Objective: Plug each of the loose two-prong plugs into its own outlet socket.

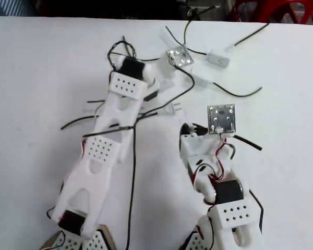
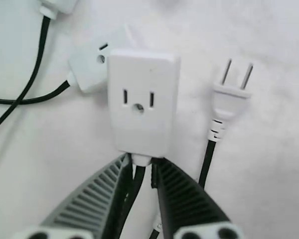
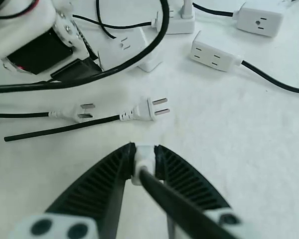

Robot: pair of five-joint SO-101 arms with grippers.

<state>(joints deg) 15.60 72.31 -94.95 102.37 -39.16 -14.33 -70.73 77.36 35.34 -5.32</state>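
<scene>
My left gripper (image 2: 139, 162) is shut on the black cord right at the base of a white outlet socket (image 2: 142, 107), which lies face up just beyond the fingertips. A loose two-prong plug (image 2: 231, 94) lies beside that socket, prongs pointing away. A second socket (image 2: 89, 67) sits behind the first one. My right gripper (image 3: 144, 149) is shut on a small white plug body (image 3: 143, 160) whose black cord runs back toward the camera; its prongs are hidden. Beyond it lie two loose plugs (image 3: 152, 108) (image 3: 82, 112) side by side.
More white sockets (image 3: 214, 56) (image 3: 259, 19) lie farther out on the white table (image 1: 281, 104). The left arm (image 1: 115, 120) stretches toward the table's middle, with black cords crossing over it. The right arm (image 1: 214, 172) stands close beside it.
</scene>
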